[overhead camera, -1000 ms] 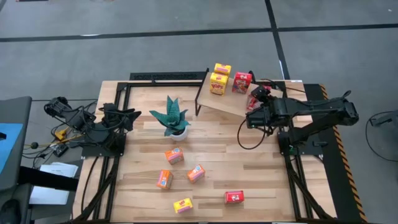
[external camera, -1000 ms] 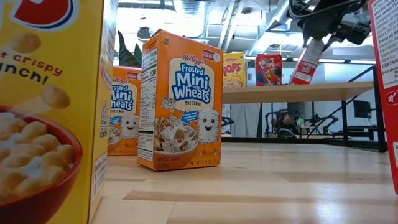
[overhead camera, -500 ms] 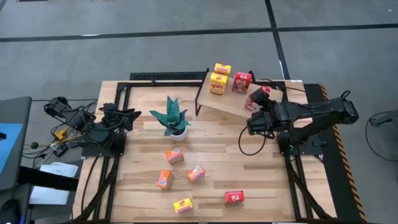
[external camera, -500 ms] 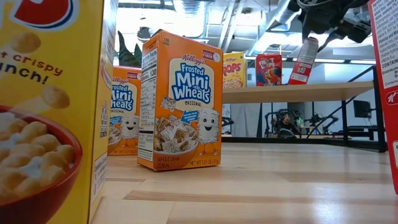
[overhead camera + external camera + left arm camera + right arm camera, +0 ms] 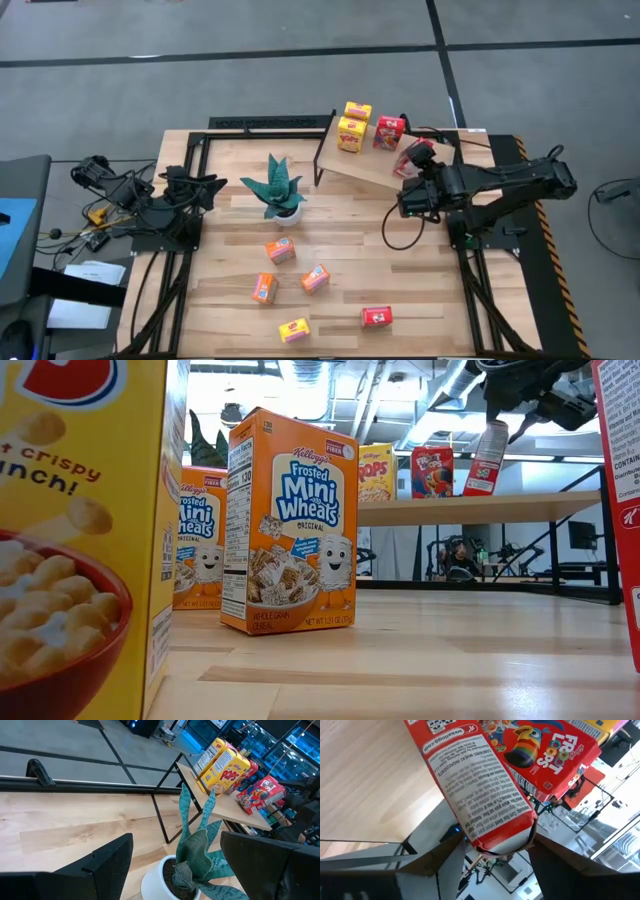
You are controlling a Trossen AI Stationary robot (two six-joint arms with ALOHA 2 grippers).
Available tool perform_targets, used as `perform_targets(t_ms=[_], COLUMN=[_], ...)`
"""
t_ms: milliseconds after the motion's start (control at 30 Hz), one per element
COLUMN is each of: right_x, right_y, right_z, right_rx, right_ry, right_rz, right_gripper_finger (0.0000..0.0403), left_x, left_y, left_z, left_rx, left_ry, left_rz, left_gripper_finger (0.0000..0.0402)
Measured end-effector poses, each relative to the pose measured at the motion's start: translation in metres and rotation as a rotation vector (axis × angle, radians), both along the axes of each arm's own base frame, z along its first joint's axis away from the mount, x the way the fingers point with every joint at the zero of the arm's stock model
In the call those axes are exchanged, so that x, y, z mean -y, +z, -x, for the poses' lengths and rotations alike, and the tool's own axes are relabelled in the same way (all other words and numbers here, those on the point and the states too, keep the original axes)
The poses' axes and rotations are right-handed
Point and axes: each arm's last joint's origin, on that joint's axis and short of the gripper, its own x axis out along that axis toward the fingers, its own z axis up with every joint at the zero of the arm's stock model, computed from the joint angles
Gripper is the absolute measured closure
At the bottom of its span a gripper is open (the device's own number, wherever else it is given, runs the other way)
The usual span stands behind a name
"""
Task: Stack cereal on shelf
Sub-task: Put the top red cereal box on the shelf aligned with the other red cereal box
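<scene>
My right gripper (image 5: 416,168) (image 5: 495,849) is over the right part of the light-wood shelf (image 5: 372,160) and is shut on a red cereal box (image 5: 413,156) (image 5: 485,457). Two yellow boxes (image 5: 357,112) (image 5: 350,134) and a red one (image 5: 389,131) stand on the shelf's board. On the tabletop stand three orange boxes (image 5: 280,250) (image 5: 264,288) (image 5: 315,278); a yellow one (image 5: 294,330) and a red one (image 5: 377,317) lie near the near edge. My left gripper (image 5: 214,186) (image 5: 176,840) waits open at the table's left side, facing the teal plant (image 5: 277,190). My right gripper pinches the red box by one short end (image 5: 502,837), a finger (image 5: 445,862) on each side. It comes from above, slanting down over the shelf. The box hangs tilted below the fingers, its lower end (image 5: 472,488) at the board's level; whether it touches the board I cannot tell.
The plant in its white pot stands left of the shelf. The shelf's black legs (image 5: 320,165) stand on the table's far right part. Cables lie beside the left arm's base (image 5: 110,190). Bare wood shows between the shelf and the boxes nearer the front.
The right gripper has shifted slightly over the shelf and tipped, so the red box it holds now hangs more upright than a second ago. The gripper has stayed shut on it. The other boxes have not moved.
</scene>
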Motion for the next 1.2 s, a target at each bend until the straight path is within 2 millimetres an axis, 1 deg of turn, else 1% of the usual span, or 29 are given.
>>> perform_targets(t_ms=[200, 500, 600, 733, 833, 900, 1100, 1200], right_x=[0.001, 0.001, 0.001, 0.001, -0.002, -0.002, -0.001, 0.002], right_y=[0.003, 0.004, 0.005, 0.01, 0.021, 0.031, 0.07, 0.093], right_z=[0.0, 0.002, 0.004, 0.011, 0.018, 0.025, 0.06, 0.077], right_rx=[0.068, 0.14, 0.21, 0.351, 0.483, 0.587, 0.852, 1.022], right_ry=[-0.016, -0.046, -0.071, -0.112, -0.13, -0.156, -0.266, -0.322], right_rz=[0.086, 0.068, 0.063, 0.049, 0.017, -0.035, -0.412, -0.553], right_gripper_finger=[0.0162, 0.0162, 0.0162, 0.0162, 0.0162, 0.0162, 0.0162, 0.0162], left_x=[0.0, 0.0, 0.0, 0.0, 0.0, 0.0, 0.0, 0.0], left_y=[0.0, 0.0, 0.0, 0.0, 0.0, 0.0, 0.0, 0.0], left_z=[0.0, 0.0, 0.0, 0.0, 0.0, 0.0, 0.0, 0.0], left_rx=[0.0, 0.001, 0.001, 0.002, 0.005, 0.005, 0.008, 0.011], left_ry=[0.0, 0.001, 0.002, 0.002, 0.002, 0.0, 0.008, 0.016], left_rz=[0.0, 0.001, 0.001, 0.001, 0.006, 0.008, 0.004, 0.0], left_gripper_finger=[0.0109, 0.0109, 0.0109, 0.0109, 0.0109, 0.0109, 0.0109, 0.0109])
